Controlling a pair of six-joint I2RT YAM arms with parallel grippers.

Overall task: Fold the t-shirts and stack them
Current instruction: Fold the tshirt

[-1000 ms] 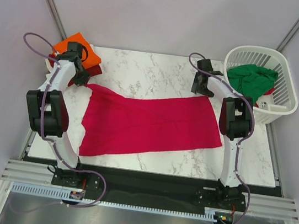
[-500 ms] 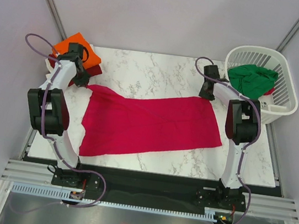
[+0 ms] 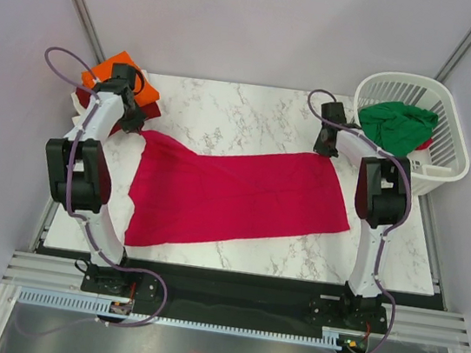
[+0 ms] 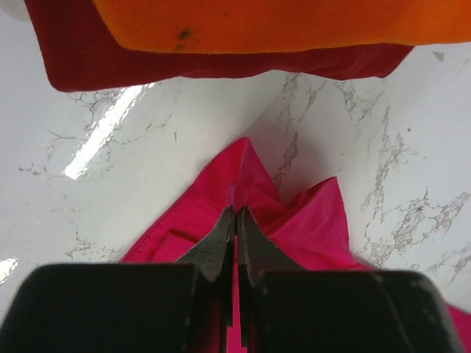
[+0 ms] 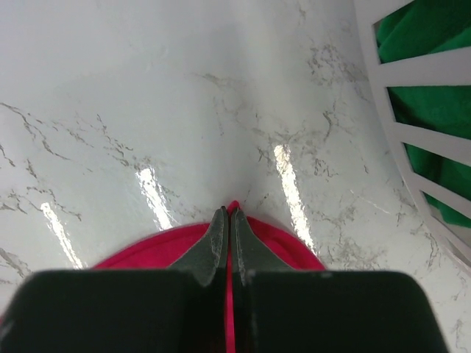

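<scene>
A crimson-red t-shirt (image 3: 233, 195) lies spread across the marble table (image 3: 227, 114), folded into a long band. My left gripper (image 3: 137, 124) is shut on its far left corner (image 4: 243, 176), with cloth pinched up between the fingers. My right gripper (image 3: 325, 150) is shut on its far right corner (image 5: 234, 208), a thin red fold showing between the tips. An orange t-shirt (image 3: 114, 72) lies folded on a dark red one (image 4: 221, 59) at the far left. A green t-shirt (image 3: 396, 124) lies crumpled in the basket.
A white slatted plastic basket (image 3: 447, 171) stands at the far right, close to my right arm; its wall (image 5: 427, 125) shows in the right wrist view. Something white (image 3: 77, 100) lies under the stack at the table's left edge.
My right gripper has closed on the shirt's far right corner. My left gripper, still shut on its corner, has shifted slightly.
</scene>
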